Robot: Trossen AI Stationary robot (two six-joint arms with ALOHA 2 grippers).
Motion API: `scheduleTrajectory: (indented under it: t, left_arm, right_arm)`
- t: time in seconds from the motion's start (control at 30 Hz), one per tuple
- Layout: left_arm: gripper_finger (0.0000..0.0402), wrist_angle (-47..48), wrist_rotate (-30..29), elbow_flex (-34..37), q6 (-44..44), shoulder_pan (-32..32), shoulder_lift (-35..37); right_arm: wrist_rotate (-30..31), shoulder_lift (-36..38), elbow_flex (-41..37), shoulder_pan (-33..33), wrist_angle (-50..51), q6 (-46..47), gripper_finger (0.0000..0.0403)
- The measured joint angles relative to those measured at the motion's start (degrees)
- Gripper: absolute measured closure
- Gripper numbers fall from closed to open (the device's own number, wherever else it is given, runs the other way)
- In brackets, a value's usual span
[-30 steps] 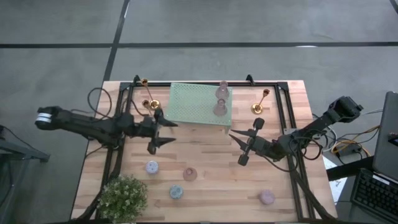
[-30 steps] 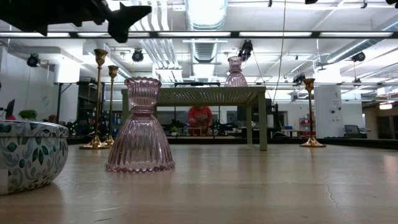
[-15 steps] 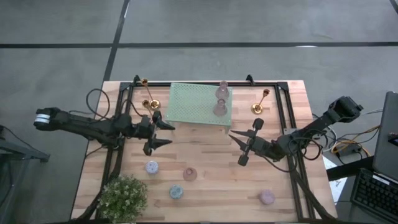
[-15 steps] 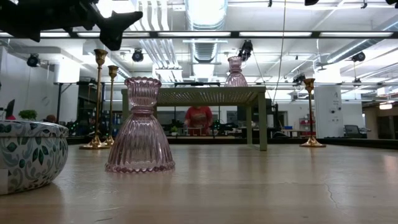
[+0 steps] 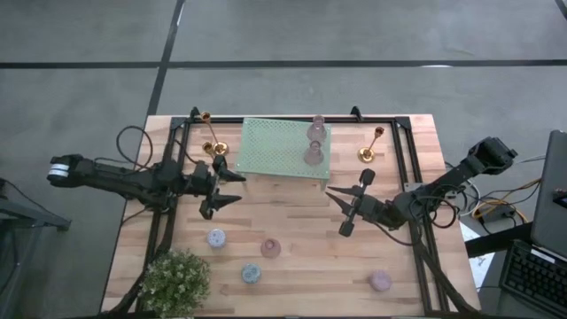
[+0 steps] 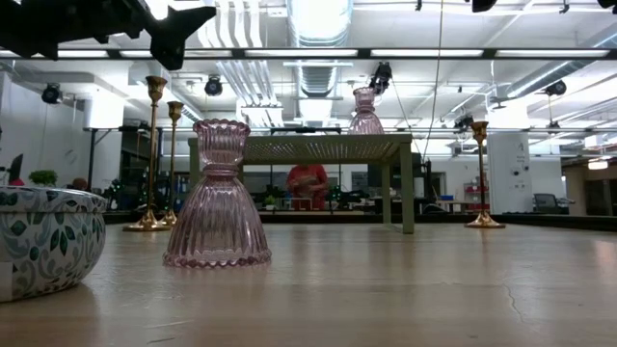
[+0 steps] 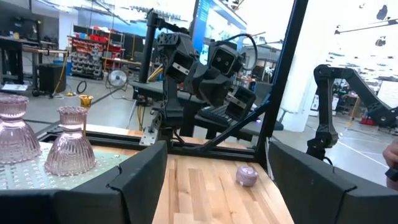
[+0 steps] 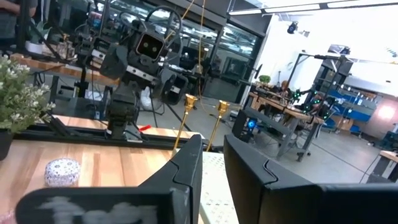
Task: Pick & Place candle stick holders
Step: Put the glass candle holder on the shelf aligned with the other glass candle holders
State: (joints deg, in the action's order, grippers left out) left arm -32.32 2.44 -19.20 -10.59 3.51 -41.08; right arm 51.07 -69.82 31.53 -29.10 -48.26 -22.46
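Two pink ribbed candle stick holders (image 5: 316,131) (image 5: 312,155) stand on the mint-green rack (image 5: 279,146). Two gold candlesticks (image 5: 213,142) stand on their round bases left of the rack, and a third (image 5: 370,146) right of it. Small cups stand on the table nearer the front: pale blue (image 5: 216,237), teal (image 5: 251,274) and lilac (image 5: 380,281), with another pink ribbed candle stick holder among them. My left gripper (image 5: 236,189) hovers open by the rack's near left corner, holding nothing. My right gripper (image 5: 330,194) hovers off the rack's near right corner, its fingers (image 8: 186,168) open only by a narrow gap, with nothing between them.
A bushy potted plant (image 5: 175,279) stands at the near left corner. Black frame rails (image 5: 416,168) run along the table's sides and back. In the low view a person in red (image 6: 310,183) is in the room behind the rack. Bare wood (image 5: 301,221) lies between the grippers.
My left gripper has drawn back a little toward the table's left edge, staying open and high above the table. Nothing on the table has moved.
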Motion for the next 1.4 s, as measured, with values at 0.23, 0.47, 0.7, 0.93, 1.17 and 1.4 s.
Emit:
scheduleTrajectory:
  t: [0.23, 0.47, 0.7, 0.93, 1.17, 1.4]
  left_arm:
    - [0.0117, 1.7, -2.7, 0.0, 1.4, 0.0, 1.9]
    - [0.0117, 7.2, -11.7, 0.0, 2.9, 0.0, 3.8]
    - [0.0117, 14.0, -22.7, 0.0, 5.0, 0.0, 2.8]
    - [0.0117, 14.5, -27.4, 0.0, 4.9, 0.0, 3.2]
    - [0.0117, 14.4, -31.4, 0.0, 3.8, 0.0, 5.8]
    - [0.0117, 14.4, -29.8, 0.0, 3.0, 0.1, 9.1]
  right_arm:
    - [0.0, 0.0, 0.0, 0.0, 0.1, 0.0, 0.0341]
    - [0.0, 0.0, 0.0, 0.0, 0.1, 0.4, 0.0343]
    - [0.0, 0.0, 0.0, 0.0, 0.1, 0.4, 0.0345]
    - [0.0, 0.0, 0.0, 0.0, 0.1, 0.5, 0.0337]
    - [0.0, 0.0, 0.0, 0.0, 0.1, 0.9, 0.0343]
    - [0.0, 0.0, 0.0, 0.0, 0.2, 0.9, 0.0348]
